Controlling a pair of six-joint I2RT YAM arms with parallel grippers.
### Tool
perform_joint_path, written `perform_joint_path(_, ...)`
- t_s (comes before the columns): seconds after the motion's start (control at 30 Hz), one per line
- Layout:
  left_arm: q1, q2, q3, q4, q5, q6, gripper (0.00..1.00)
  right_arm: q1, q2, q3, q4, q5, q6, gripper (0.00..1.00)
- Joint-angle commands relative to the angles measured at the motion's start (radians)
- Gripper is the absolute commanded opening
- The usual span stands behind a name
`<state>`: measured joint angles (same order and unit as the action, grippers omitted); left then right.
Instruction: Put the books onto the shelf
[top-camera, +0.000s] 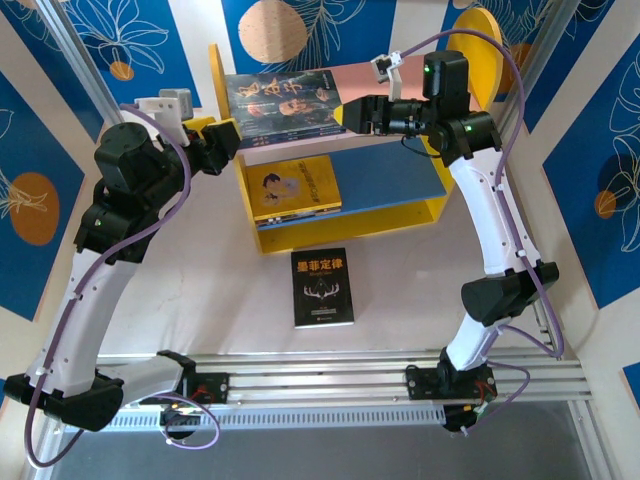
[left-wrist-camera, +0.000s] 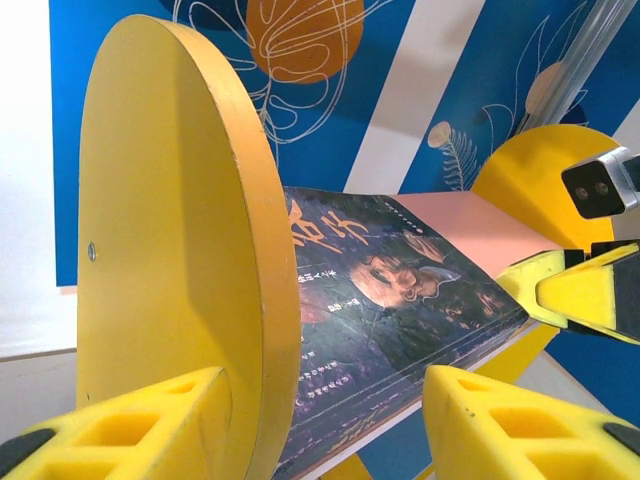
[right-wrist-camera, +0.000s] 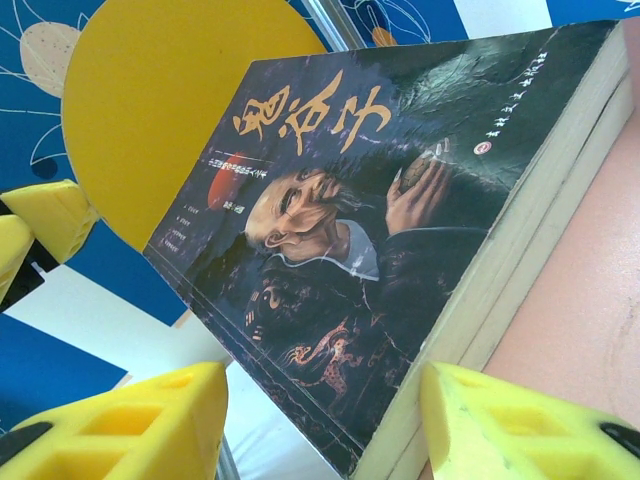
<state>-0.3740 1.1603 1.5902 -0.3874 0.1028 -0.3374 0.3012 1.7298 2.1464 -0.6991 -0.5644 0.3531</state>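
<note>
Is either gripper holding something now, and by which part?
Nothing is clearly held. The left gripper stands open astride the shelf's yellow side; the right gripper stands open astride the edge of the dark books.

**Blue panels around a white table**

In the top view the table (top-camera: 200, 300) has a white top. At 6 o'clock a metal rail (top-camera: 330, 375) runs along its near edge, and below the rail there is a grey surface (top-camera: 400, 450). Blue panels (top-camera: 30, 150) with white stripes and thin white leaf drawings stand around the table at 9, 12 and 3 o'clock. A pale orange disc (top-camera: 272, 30) is painted at 12 o'clock, and a darker orange oval (top-camera: 33, 208) at 9 o'clock. A slanted left post (top-camera: 62, 55) of metal stands at 11 o'clock, and a right post (top-camera: 556, 40) at 1 o'clock. In the left wrist view a white stripe (left-wrist-camera: 430, 90) crosses the blue wall at 1 o'clock.
</note>
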Motion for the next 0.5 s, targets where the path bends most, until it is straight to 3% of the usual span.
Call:
perform_joint_path(0.0, 0.004, -0.007, 0.009, -0.026, 0.037, 0.013, 0.54, 0.011, -0.013, 0.018, -0.012, -0.004, -0.005, 0.55)
perform_joint_path(0.47, 0.003, 0.01, 0.013, -0.055, 0.183, -0.026, 0.55, 0.004, -0.084, -0.061, 0.002, 0.017, -0.013, 0.55)
